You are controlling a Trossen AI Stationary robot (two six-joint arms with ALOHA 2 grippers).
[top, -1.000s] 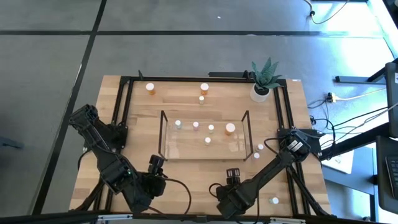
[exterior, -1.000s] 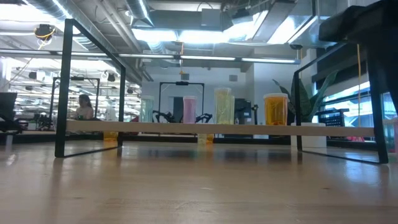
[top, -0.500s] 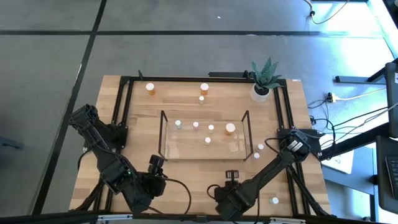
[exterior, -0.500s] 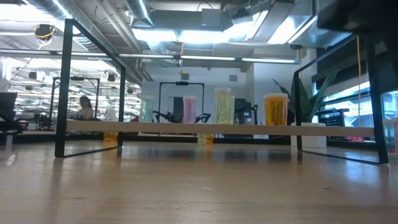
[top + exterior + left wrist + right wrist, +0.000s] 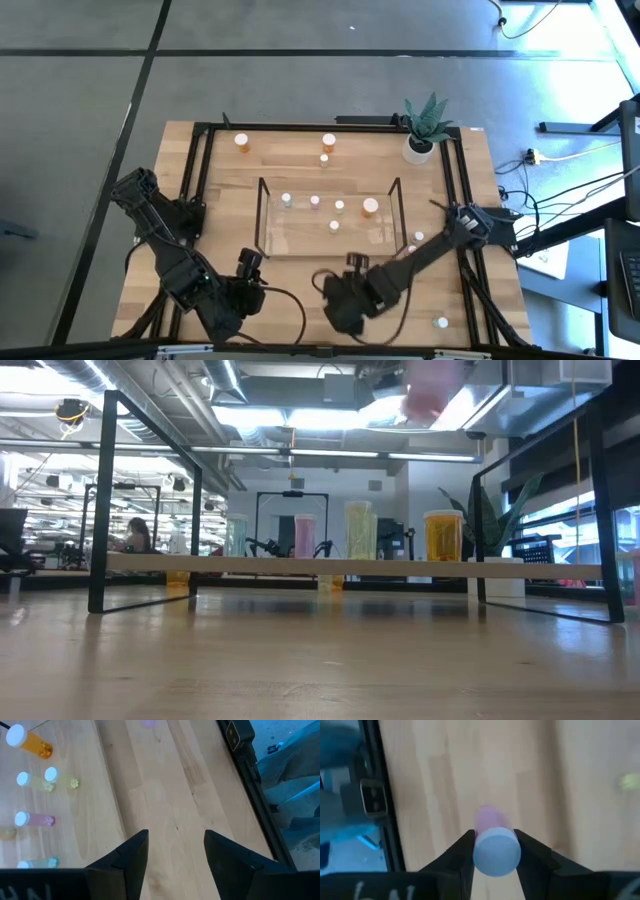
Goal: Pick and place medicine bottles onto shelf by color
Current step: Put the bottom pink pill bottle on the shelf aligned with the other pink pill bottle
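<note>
Near the table's front edge, the right gripper [image 5: 492, 851] pinches a small pink cylindrical bottle with a white cap [image 5: 495, 849] above the wooden tabletop [image 5: 300, 160]. Five bottles stand on the wooden shelf [image 5: 300, 243], three behind it. The left gripper [image 5: 172, 851], near-left, has its fingers spread, holding nothing.
</note>
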